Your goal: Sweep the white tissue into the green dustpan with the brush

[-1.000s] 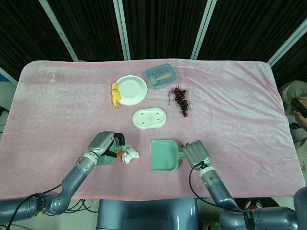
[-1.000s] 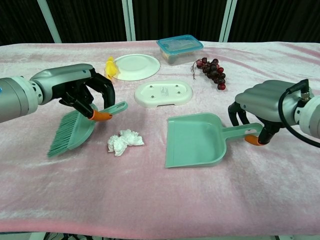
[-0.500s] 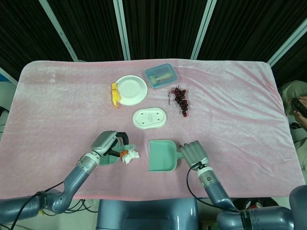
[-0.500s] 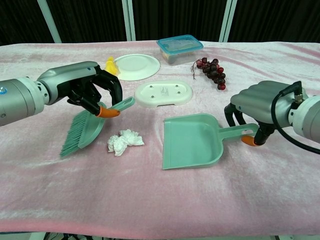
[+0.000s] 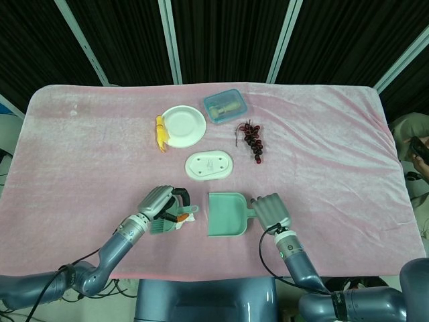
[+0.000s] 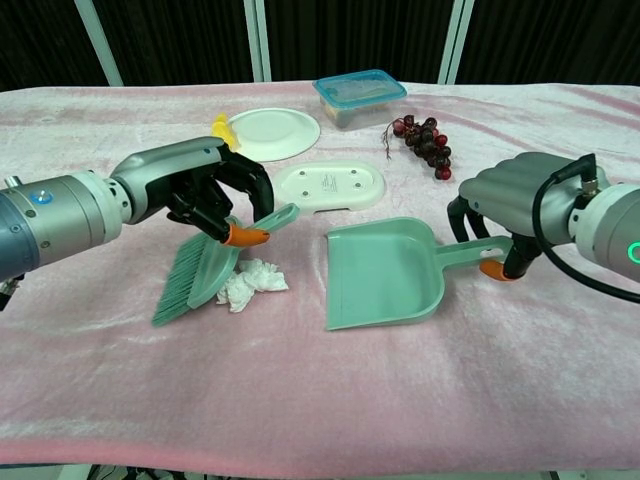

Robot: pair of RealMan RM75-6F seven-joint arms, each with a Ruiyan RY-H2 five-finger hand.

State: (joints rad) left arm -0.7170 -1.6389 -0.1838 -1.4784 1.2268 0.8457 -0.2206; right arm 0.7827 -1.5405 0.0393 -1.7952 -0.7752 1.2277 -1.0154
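1. Table (image 6: pixel 560 400) w/ pink cloth: the task items sit near the front edge; plate (image 6: pixel 272 133), white tray (image 6: pixel 328 186), lidded box (image 6: pixel 360 97) and grapes (image 6: pixel 425 141) lie further back, out of the way.
2. Dustpan (image 6: pixel 385 275): right hand (image 6: pixel 505 195) wrapped round its handle. Vs 1 s ago it has slid left twd the tissue and its rear is tipped up, mouth edge down on the cloth.
3. Brush (image 6: pixel 205 272): left hand (image 6: pixel 205 185) clamped on the handle. It has moved right; its green head is now at the tissue's left side.
4. Tissue (image 6: pixel 252 282): on the cloth btwn brush and pan, not yet in. Gap much smaller, so prob. one short push right finishes it.
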